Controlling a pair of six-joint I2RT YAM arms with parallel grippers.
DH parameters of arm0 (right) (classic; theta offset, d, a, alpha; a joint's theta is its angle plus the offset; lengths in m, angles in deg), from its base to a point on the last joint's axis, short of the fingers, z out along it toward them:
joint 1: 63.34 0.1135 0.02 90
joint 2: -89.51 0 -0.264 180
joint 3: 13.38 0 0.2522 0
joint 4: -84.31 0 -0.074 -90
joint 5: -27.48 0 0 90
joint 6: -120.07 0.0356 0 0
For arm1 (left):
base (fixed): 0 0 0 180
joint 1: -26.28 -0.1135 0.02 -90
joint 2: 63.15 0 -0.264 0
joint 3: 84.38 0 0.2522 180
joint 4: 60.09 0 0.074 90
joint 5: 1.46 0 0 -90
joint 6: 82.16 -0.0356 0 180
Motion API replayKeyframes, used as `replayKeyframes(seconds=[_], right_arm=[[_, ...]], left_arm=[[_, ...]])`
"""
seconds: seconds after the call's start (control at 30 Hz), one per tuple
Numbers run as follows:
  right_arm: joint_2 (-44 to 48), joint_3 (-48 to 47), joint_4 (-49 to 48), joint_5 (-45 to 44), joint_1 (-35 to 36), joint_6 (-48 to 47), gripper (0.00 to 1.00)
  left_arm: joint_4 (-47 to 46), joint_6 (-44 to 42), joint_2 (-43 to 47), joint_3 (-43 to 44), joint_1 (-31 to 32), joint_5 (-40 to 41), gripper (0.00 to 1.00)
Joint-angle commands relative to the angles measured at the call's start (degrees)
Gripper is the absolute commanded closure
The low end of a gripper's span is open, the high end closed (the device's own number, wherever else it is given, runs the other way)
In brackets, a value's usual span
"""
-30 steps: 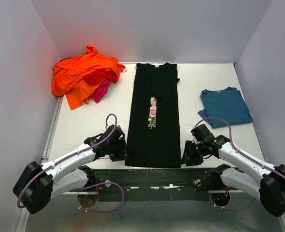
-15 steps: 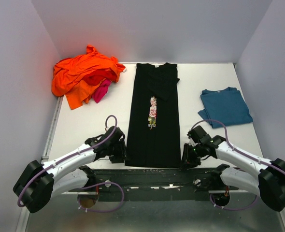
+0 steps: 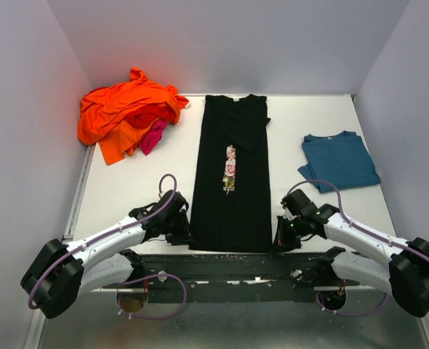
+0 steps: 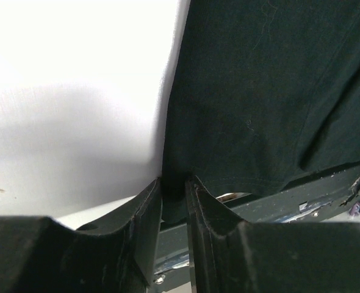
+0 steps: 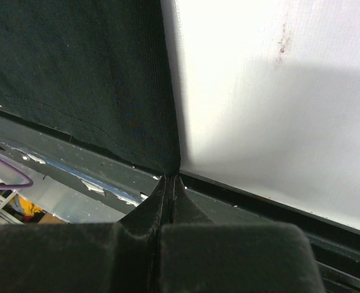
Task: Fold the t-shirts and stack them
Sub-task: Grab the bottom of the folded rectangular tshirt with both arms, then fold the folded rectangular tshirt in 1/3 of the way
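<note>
Top view: even overhead light, sharp. Wrist views: flat white counter (image 4: 76,73) glares to blown-out, soft grey shadow across it; long black cloth t-shirt (image 4: 265,91) murky; left tool (image 4: 174,183) blurred.

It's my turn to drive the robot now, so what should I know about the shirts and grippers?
Left gripper: closing on the black t-shirt's near left corner.
Right gripper: shut on its near right corner.
Done: black t-shirt narrowed to a long strip; teal-blue t-shirt folded at right.
Left: orange t-shirts and magenta-pink t-shirt heaped far left; finish black, fold those, stack all.
</note>
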Motion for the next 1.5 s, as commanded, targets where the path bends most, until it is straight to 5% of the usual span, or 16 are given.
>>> replayKeyframes(seconds=[0.0,0.23,0.33,0.73,1.07,1.47], right_arm=[[0.5,-0.5,0.3,0.9,0.4,0.4,0.99],[0.9,-0.9,0.5,0.5,0.4,0.4,0.99],[1.3,-1.5,0.9,0.2,0.4,0.4,0.99],[2.5,-20.8,9.5,-10.3,-0.1,-3.7,0.99],[-19.6,-39.6,1.3,-7.4,-15.3,-11.5,0.99],[-41.9,-60.3,-0.1,-7.5,-20.8,-12.2,0.99]], left_arm=[[1.0,0.5,-0.4,-0.9,0.5,-1.5,0.63],[3.4,1.4,2.1,-1.7,0.7,-2.6,0.63],[1.9,1.4,2.4,-1.8,0.7,-3.5,1.0],[1.5,-5.0,-0.5,14.9,-3.3,-5.2,1.0],[-11.2,-8.3,-15.5,28.4,-19.3,0.8,1.0],[-19.2,-8.2,-40.3,47.1,-23.2,-1.5,1.0]])
